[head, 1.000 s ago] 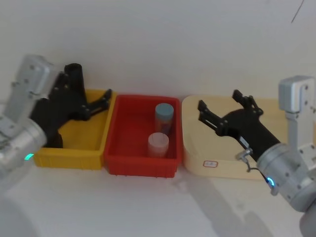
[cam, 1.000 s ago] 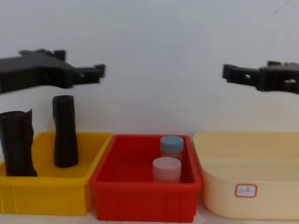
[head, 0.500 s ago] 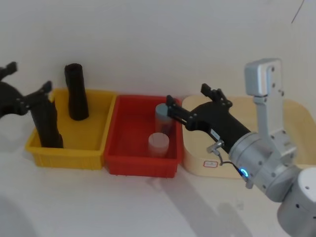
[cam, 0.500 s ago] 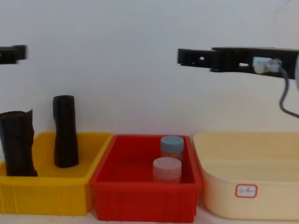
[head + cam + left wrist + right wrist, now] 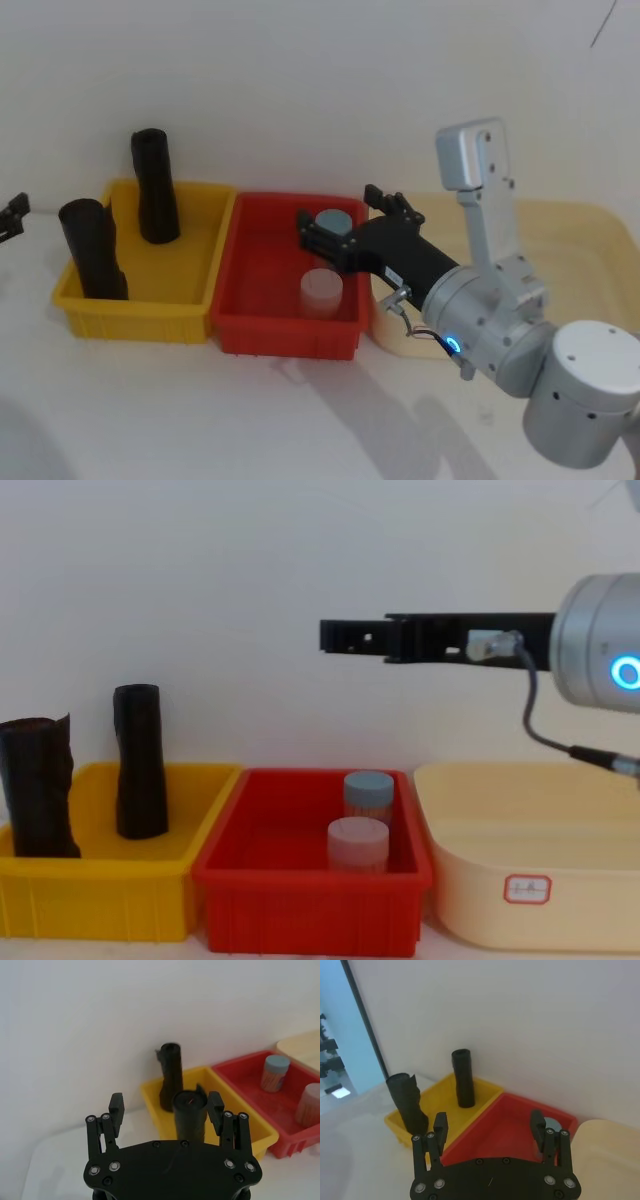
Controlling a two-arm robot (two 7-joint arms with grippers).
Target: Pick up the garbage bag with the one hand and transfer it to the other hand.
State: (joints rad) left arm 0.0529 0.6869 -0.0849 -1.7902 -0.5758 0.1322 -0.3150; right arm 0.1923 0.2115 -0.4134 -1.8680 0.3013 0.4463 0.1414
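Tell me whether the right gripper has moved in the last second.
Yes. In the chest view the right gripper has swung toward the robot's left: its tips were above the cream tub and now hang above the red bin.

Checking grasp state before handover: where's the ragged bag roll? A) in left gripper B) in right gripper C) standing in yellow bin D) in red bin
C: the bag roll stands in the yellow bin; left gripper and right gripper are open, apart from it.

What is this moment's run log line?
left gripper: open, left of yellow bin | right gripper: open, above red bin | garbage bag: upright in yellow bin, ungrasped
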